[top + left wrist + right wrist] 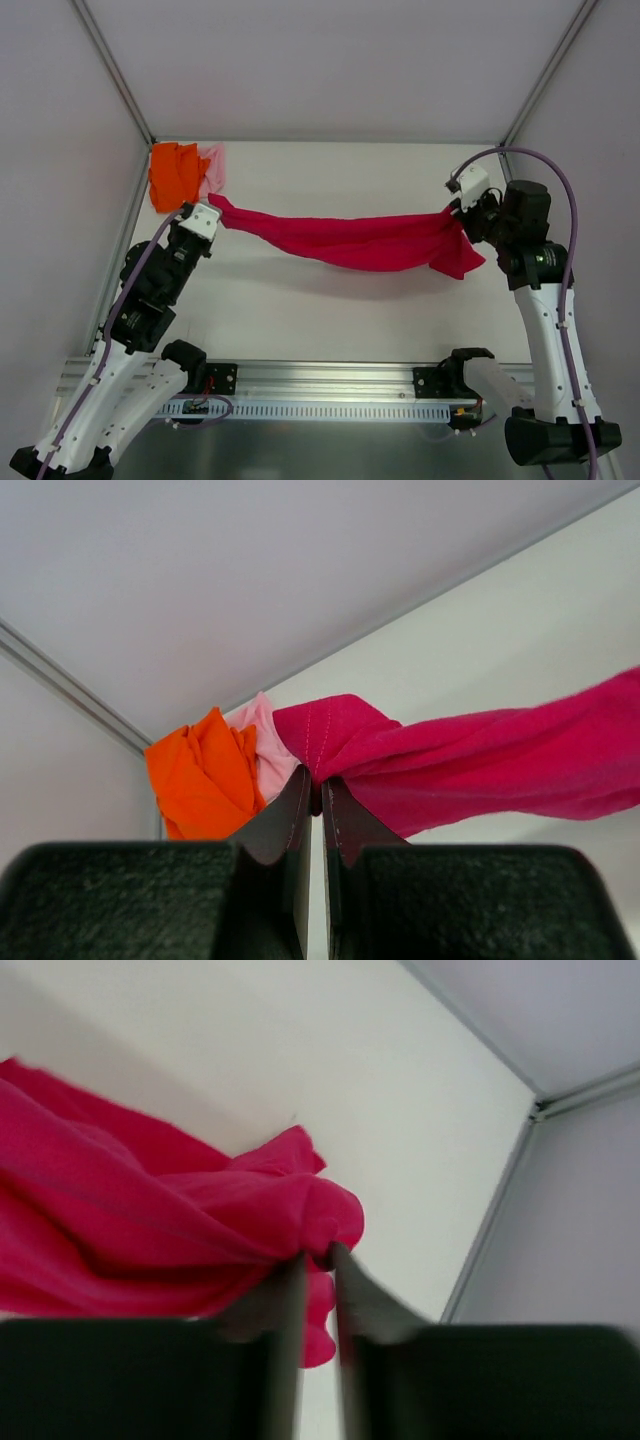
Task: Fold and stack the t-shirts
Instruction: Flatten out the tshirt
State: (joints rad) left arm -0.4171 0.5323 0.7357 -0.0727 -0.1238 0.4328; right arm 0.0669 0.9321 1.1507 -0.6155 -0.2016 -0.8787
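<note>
The crimson-red soft cloth t-shirt (370,243) spans the flat white table (330,310) left to right — a sagging barrier midway. Bare surface lies before and beyond it; a crumpled orange cloth t-shirt (172,176) and pale pink cloth t-shirt (214,170) block the far-left corner.

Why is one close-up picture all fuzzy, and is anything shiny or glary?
Right wrist view: the crimson-red cloth t-shirt and the right gripper look smeared and soft, likely motion blur. Left wrist view: sharper, stitching shows on the shirt, and the bright orange cloth t-shirt is crisp. Top view: even light, only soft shadows on the white table, no glare.
</note>
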